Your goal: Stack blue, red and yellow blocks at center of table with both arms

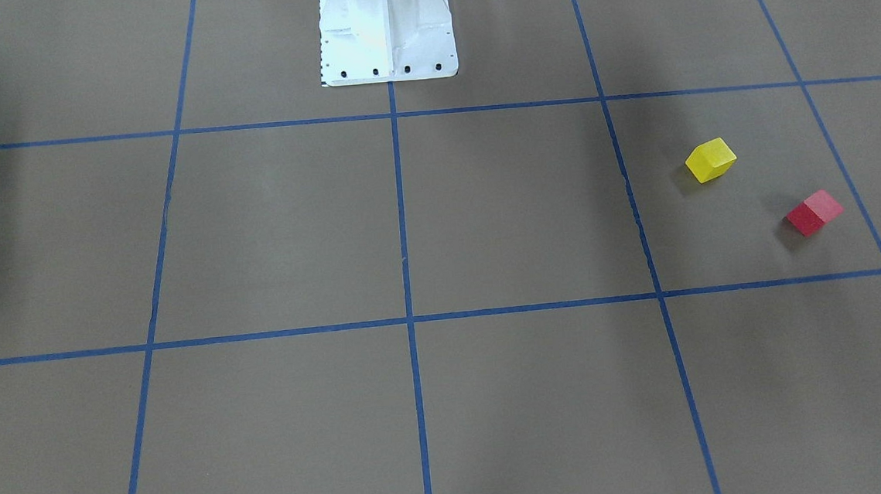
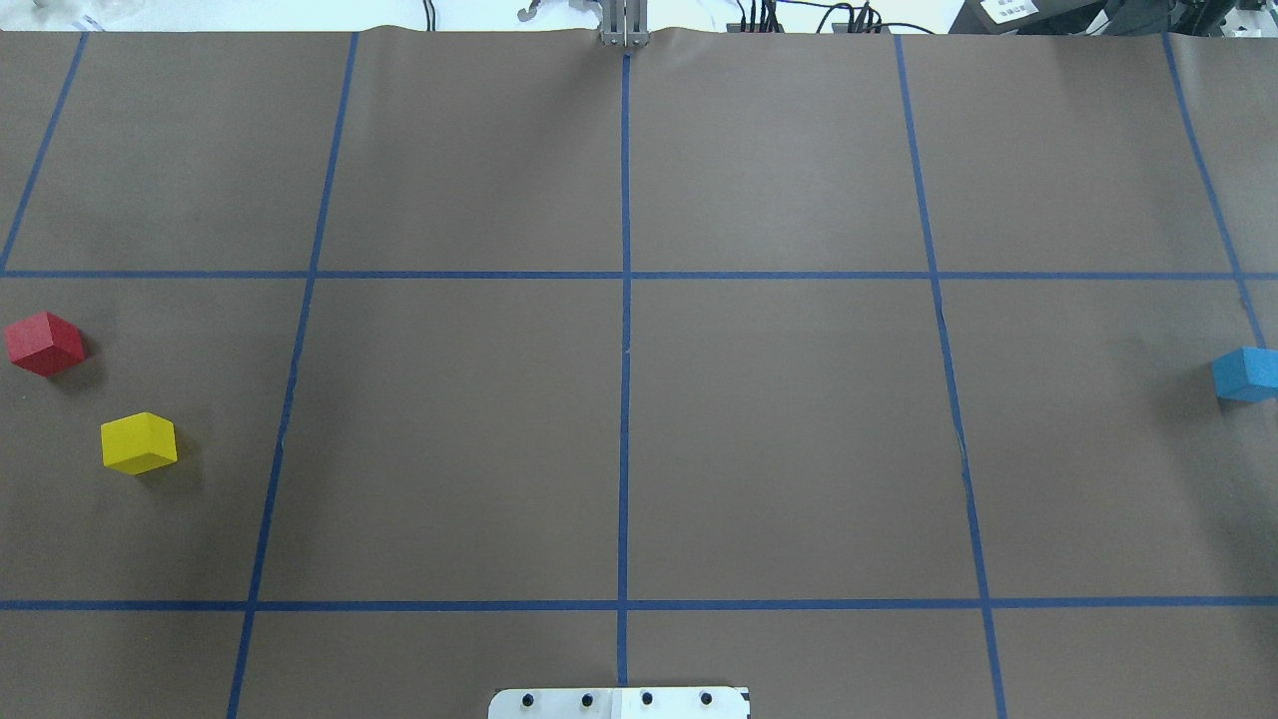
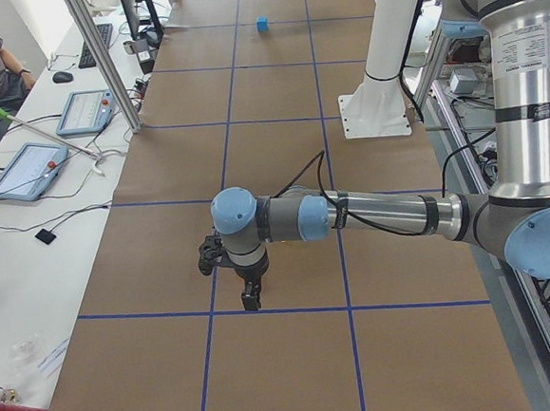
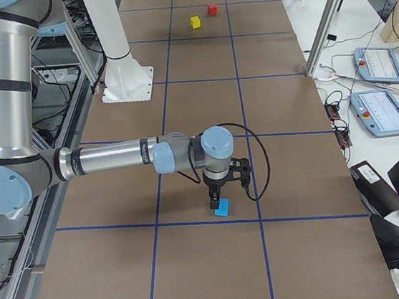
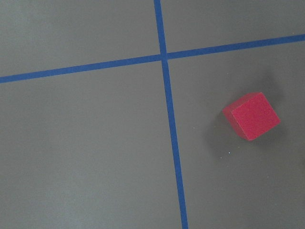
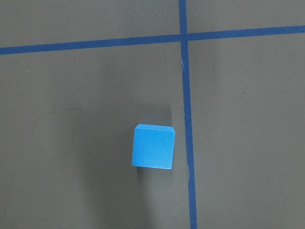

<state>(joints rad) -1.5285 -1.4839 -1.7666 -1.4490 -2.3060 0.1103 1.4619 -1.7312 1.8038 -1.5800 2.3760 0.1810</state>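
- Red block (image 2: pixel 44 343) and yellow block (image 2: pixel 138 442): far left of overhead view, near each other, apart.
- Blue block (image 2: pixel 1245 373): right edge, mid-height.
- Left gripper (image 3: pixel 251 301), right gripper (image 4: pixel 215 201): seen only in side views; opening cannot be told.

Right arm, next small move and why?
Probably lower the right end effector straight down over the small blue cube: it hangs above the cube, which sits alone near the edge of the brown table, far from centre, and nothing is stacked yet.
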